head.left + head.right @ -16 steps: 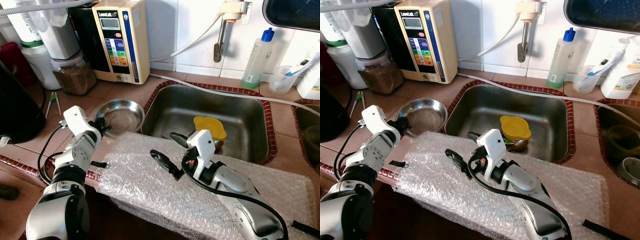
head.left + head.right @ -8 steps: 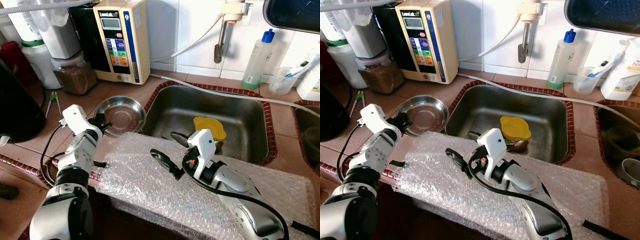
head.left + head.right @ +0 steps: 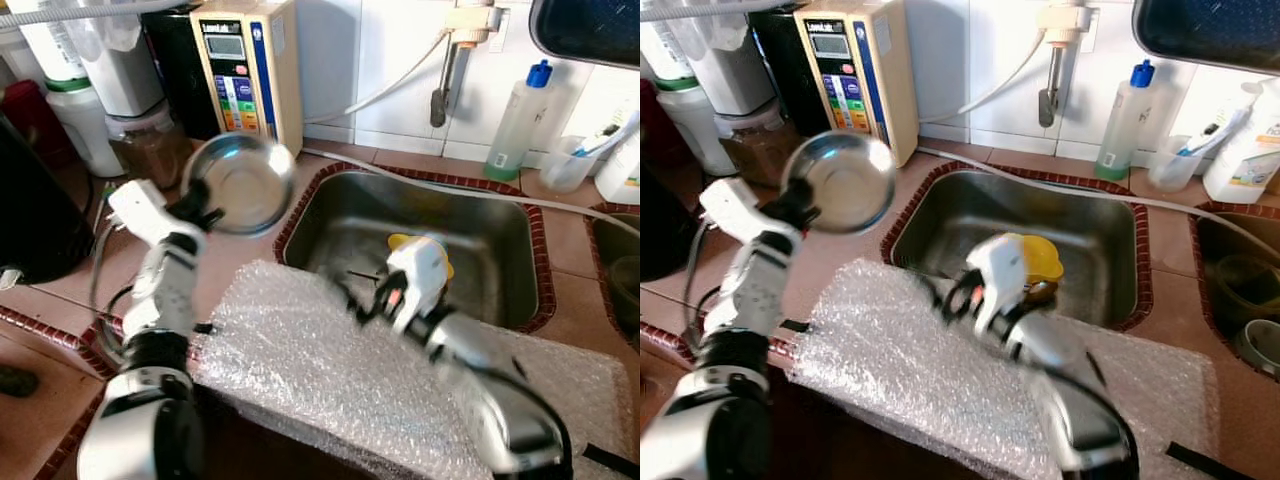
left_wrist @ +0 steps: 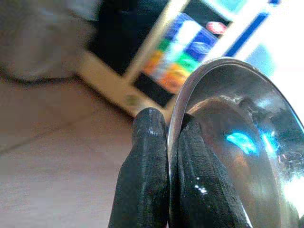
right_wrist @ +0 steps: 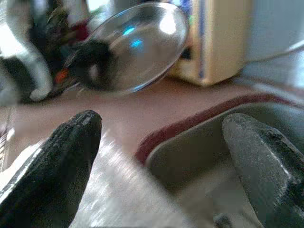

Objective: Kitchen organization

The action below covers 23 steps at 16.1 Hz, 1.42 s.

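The right gripper (image 3: 362,295) is showing as a motion blur above the sink (image 3: 500,215) edge; its wrist view is showing the fingers (image 5: 61,156) spread wide apart. The left gripper (image 4: 168,156) is pinching the rim of the shiny round steel bowl (image 3: 238,182), tilted in the air before the beige appliance (image 3: 245,60). Crinkled bubble wrap (image 3: 300,370) is covering the counter edge.

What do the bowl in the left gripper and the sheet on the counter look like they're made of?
Bowl: likely stainless steel, polished; it mirrors light in the left gripper, whose fingers pinch its rim. Sheet: clear plastic bubble wrap, judging by its rows of small bubbles.
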### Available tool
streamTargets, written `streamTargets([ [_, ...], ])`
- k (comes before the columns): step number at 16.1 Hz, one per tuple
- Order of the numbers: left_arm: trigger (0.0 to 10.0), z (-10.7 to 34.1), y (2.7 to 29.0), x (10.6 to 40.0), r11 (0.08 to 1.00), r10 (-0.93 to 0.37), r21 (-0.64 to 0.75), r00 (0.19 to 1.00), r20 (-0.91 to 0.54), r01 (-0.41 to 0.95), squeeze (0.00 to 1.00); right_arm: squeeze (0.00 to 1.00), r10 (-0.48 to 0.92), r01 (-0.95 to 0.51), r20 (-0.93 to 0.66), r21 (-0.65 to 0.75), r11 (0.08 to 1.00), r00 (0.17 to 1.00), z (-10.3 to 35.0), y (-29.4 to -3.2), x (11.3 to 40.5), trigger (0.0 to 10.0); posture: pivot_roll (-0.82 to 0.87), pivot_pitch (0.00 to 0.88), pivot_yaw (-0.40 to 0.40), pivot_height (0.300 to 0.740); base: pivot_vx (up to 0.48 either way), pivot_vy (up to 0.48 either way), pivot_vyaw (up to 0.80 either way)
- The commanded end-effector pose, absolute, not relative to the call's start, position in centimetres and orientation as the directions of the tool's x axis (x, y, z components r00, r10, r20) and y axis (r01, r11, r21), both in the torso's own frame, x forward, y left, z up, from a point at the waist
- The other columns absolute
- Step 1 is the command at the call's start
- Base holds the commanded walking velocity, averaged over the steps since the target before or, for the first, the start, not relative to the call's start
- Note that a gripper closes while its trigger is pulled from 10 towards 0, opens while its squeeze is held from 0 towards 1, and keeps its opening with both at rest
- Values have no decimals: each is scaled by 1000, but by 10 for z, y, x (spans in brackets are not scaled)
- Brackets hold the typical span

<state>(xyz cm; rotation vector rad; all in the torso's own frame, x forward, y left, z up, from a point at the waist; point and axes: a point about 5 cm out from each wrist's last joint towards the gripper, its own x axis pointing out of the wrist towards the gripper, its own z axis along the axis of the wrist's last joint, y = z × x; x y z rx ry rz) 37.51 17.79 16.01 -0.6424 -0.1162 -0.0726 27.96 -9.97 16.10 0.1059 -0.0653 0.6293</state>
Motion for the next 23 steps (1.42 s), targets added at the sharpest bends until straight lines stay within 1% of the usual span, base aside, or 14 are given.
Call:
streamTargets([
  [1,0,169,173,374,806,-75,-570,982,172,162,0,0,543,-552,101,116,826,834,161,-106,285,10000,-167,0,76,740,0,0,0],
  [2,0,169,173,374,806,-75,-570,982,172,162,0,0,543,-552,101,116,826,834,161,-106,285,10000,-167,0,76,740,0,0,0],
  [3,0,171,157,372,810,-147,-539,970,194,230,0,0,505,-516,109,149,843,856,161,-110,289,10000,-165,0,76,740,0,0,0],
  [5,0,169,138,368,812,-228,-499,951,208,304,0,0,455,-473,127,217,854,881,164,-115,295,10000,-165,0,77,740,0,0,0],
  [7,0,167,113,362,784,-296,-503,932,210,363,0,0,434,-452,127,242,858,892,163,-116,298,10000,-165,0,77,740,0,0,0],
  [9,0,169,98,358,778,-357,-467,907,222,420,0,0,433,-452,131,265,852,892,163,-115,298,10000,-165,0,77,740,0,0,0],
  [12,0,174,89,353,753,-397,-462,884,248,468,0,0,402,-418,114,273,867,908,161,-115,304,10000,-165,0,77,740,0,0,0],
  [13,0,176,87,350,738,-415,-463,871,264,492,0,0,362,-373,90,246,895,928,158,-118,307,0,-149,0,80,740,0,0,0],
  [18,0,177,88,346,735,-423,-458,866,267,500,0,0,211,-211,31,275,938,977,155,-140,318,0,-148,0,85,740,0,0,0],
  [20,0,177,88,346,736,-427,-451,863,269,505,0,0,194,-200,50,300,933,980,163,-142,321,0,-151,0,87,740,0,0,0],
  [23,0,178,89,346,750,-414,-439,868,274,495,0,0,194,-198,45,311,929,980,164,-140,320,0,-152,0,85,740,0,0,0],
])
